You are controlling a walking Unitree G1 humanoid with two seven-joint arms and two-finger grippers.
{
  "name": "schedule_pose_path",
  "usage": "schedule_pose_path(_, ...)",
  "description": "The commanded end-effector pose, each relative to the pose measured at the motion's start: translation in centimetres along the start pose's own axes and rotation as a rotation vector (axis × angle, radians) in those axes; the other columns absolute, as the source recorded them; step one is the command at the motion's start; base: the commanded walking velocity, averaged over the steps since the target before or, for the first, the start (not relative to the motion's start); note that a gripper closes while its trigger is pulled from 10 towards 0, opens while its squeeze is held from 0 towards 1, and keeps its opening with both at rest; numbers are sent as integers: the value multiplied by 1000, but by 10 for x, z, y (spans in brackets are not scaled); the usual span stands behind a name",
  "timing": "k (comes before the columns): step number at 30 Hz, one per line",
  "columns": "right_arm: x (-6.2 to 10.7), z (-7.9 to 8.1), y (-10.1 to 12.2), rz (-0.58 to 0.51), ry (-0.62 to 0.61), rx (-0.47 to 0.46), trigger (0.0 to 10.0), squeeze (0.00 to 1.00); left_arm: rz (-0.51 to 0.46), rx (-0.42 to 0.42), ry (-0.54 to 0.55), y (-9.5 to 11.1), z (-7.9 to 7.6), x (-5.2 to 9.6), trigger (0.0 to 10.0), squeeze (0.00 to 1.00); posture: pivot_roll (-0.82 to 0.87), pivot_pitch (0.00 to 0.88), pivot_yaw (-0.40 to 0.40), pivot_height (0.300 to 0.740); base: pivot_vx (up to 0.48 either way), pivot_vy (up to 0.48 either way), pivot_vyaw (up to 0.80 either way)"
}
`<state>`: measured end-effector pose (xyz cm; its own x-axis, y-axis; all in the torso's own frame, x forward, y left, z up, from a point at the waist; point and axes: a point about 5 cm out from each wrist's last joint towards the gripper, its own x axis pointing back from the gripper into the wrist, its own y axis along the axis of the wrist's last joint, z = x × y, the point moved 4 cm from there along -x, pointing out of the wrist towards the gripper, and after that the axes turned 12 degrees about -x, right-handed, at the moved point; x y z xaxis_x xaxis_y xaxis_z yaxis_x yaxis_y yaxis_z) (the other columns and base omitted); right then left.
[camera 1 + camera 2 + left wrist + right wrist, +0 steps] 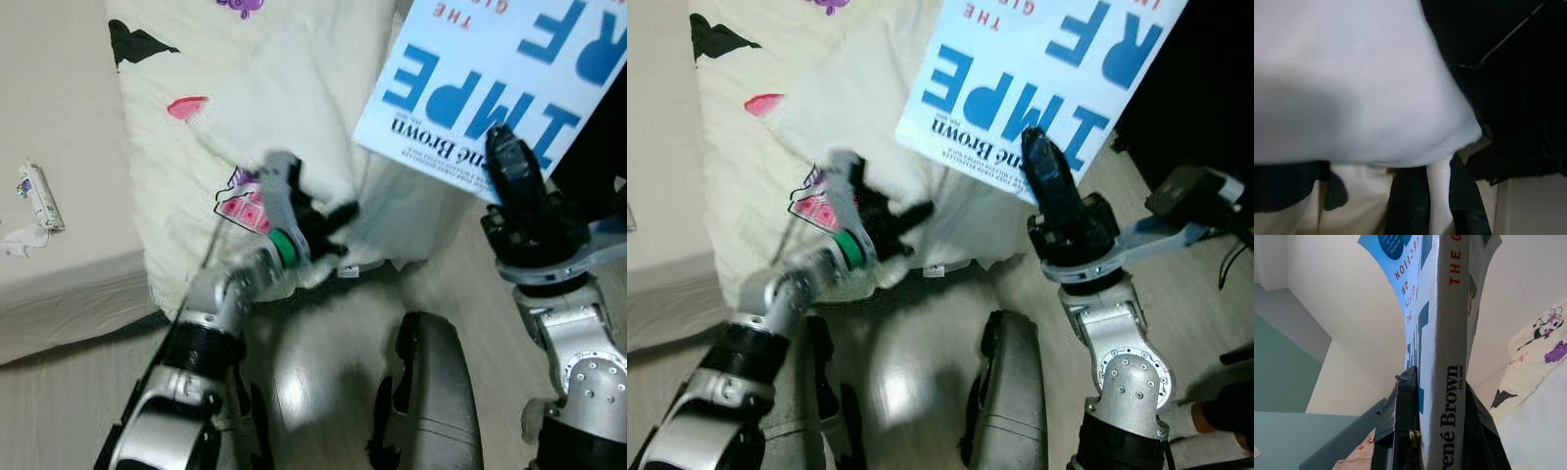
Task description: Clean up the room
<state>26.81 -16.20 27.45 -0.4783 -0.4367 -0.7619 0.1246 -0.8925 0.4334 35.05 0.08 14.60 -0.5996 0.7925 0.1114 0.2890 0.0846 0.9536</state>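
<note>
The book (pixel 500 83), a white paperback with big blue lettering, fills the upper right of the left eye view, held up off the bedding. The right gripper (pixel 511 162) has it pinched near the lower spine corner; the right wrist view shows one black finger flat on each cover, the spine (pixel 1447 382) running up between them. It looks light but floppy: the front cover already bows away from the block at the top, so a grip low at the spine is sound, though any quick swing would likely make the pages fan or the book pivot in the pads. Glossy covers may slip.

Left of it, at centre frame, the left gripper (pixel 328 230) reaches into the lower edge of the cream quilt (pixel 225 117) printed with cartoon figures, its fingers closed on a fold of white cloth, as the left wrist view suggests, with fabric (pixel 1352 83) draped over the fingers. The quilt is soft and bulky; a bunched handful holds better than an edge.

The right forearm stands nearly vertical at lower right, wrist up; the left arm angles from lower left toward centre, elbow bent. A small wrapper (pixel 39 196) lies on the mattress (pixel 59 284) at far left
</note>
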Motion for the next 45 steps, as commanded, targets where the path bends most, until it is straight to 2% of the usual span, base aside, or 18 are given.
schedule_pose_path(1, 0, 4, 4, -15, 27, 8, 0, 0, 103, 57, -82, -29, -17, -1, 10000, 0, 12, 202, 83, 522, 0, 0, 0)
schedule_pose_path(9, 5, 2, 3, -14, 13, 6, 0, 0, 227, 139, -11, -59, -32, -20, 10000, 0, -10, 180, 89, 522, 0, 0, 0)
schedule_pose_path(10, 6, 1, 4, -13, 9, 7, 0, 0, 215, 173, 8, -57, -36, -26, 10000, 1000, -13, 175, 89, 522, 0, 0, 0)
schedule_pose_path(16, 6, 0, 4, -10, 5, 9, 0, 0, 188, 260, -94, -49, -60, -32, 10000, 1000, -16, 164, 87, 522, 0, 0, 0)
schedule_pose_path(22, 4, -3, 2, -4, 8, 1, 0, 0, 121, 420, -354, -28, -97, -22, 10000, 1000, -15, 152, 87, 522, 0, 0, 0)
schedule_pose_path(29, 4, -3, 1, -2, 8, 0, 0, 0, 59, 367, -530, -9, -114, -6, 10000, 1000, -15, 152, 87, 522, 0, 0, 0)
schedule_pose_path(31, 4, -3, 1, -1, 7, -1, 0, 0, 13, 321, -633, 3, -121, 8, 10000, 1000, -14, 144, 85, 522, 0, 0, 0)
schedule_pose_path(32, 4, -3, 1, -3, 7, 1, 0, 0, 3, 131, -604, 6, -108, 17, 10000, 322, -8, 151, 89, 522, 0, 0, 0)
schedule_pose_path(33, 4, -2, 2, -4, 5, 3, 0, 0, 6, -7, -573, 8, -97, 24, 10000, 0, -8, 151, 89, 522, 0, 0, 0)
schedule_pose_path(34, 4, -2, 2, -4, 5, 3, 0, 0, 6, -7, -573, 8, -97, 24, 10000, 0, -8, 151, 89, 522, 0, 0, 0)
schedule_pose_path(36, 6, -2, 1, -5, -1, 3, 0, 0, 58, -392, -507, 1, -74, 39, 10000, 0, -2, 159, 86, 522, 0, 0, 0)
schedule_pose_path(37, 6, -2, 1, -5, -1, 3, 0, 0, 58, -392, -507, 1, -74, 39, 10000, 0, -2, 159, 86, 522, 0, 0, 0)
schedule_pose_path(38, 7, -2, 0, -3, -5, 1, 0, 0, 103, -558, -480, -7, -65, 45, 10000, 0, 5, 168, 87, 522, 0, 0, 0)
schedule_pose_path(39, 7, -2, 0, -3, -5, 1, 0, 0, 103, -558, -480, -7, -65, 45, 10000, 0, 5, 168, 87, 522, 0, 0, 0)
schedule_pose_path(41, 6, -4, -1, 0, -12, -2, 0, 0, 196, -848, -321, -19, -30, 52, 10000, 0, 10, 176, 84, 522, 0, 0, 0)
schedule_pose_path(43, 6, -4, -1, 0, -12, -2, 0, 0, 196, -848, -321, -19, -30, 52, 10000, 0, 10, 176, 84, 522, 0, 0, 0)
schedule_pose_path(44, 6, -4, -2, 1, -13, -4, 0, 0, 194, -864, -168, -14, -9, 49, 10000, 0, 12, 178, 82, 522, 0, 0, 0)
schedule_pose_path(45, 6, -4, -2, 1, -13, -4, 0, 0, 194, -864, -168, -14, -9, 49, 10000, 0, 12, 178, 82, 522, 0, 0, 0)
